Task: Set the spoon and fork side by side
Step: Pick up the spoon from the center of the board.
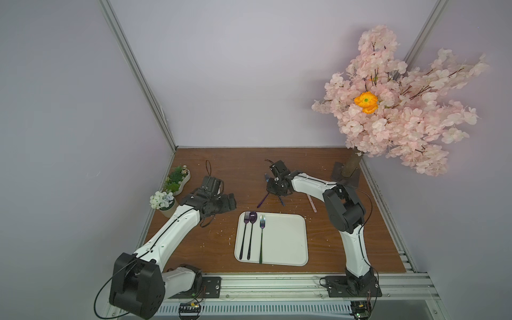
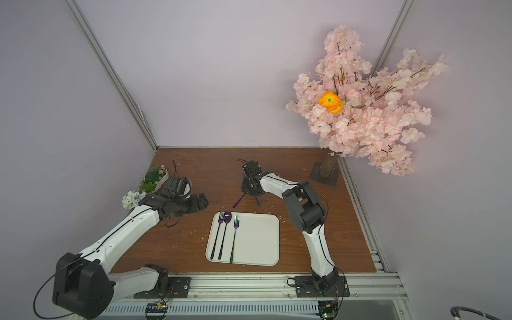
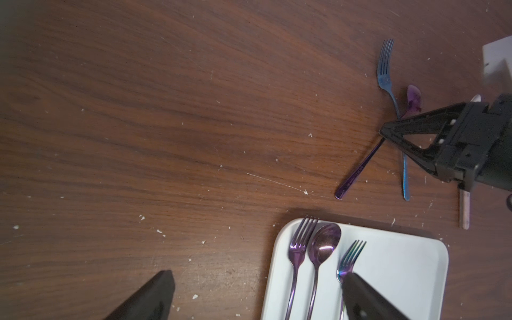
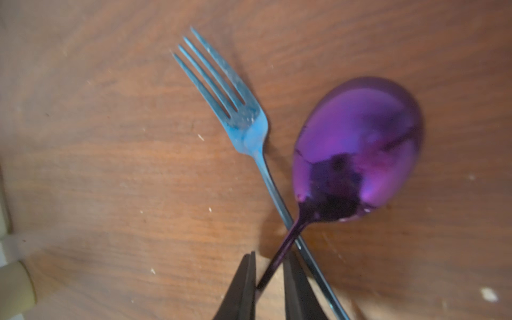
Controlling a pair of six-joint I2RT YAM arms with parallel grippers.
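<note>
Now R gripper (image 4: 270, 256) sits low over brown wooden table (image 4: 110, 166), jaws narrow, straddling handle of shiny purple metal spoon (image 4: 357, 146); can't tell if clamped. Spoon bowl lies just ahead of tips, its handle crossing blue metal fork (image 4: 243, 122) right by them. L gripper (image 3: 256, 274) spread wide, holding nothing, one finger over white rounded-rectangle tray (image 3: 401, 263).

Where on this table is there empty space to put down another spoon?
On the tray, the right half beyond the rainbow fork is bare. Open wood also lies between the tray and the left arm. Crowded: the crossed blue fork and purple spoon under the right gripper.
</note>
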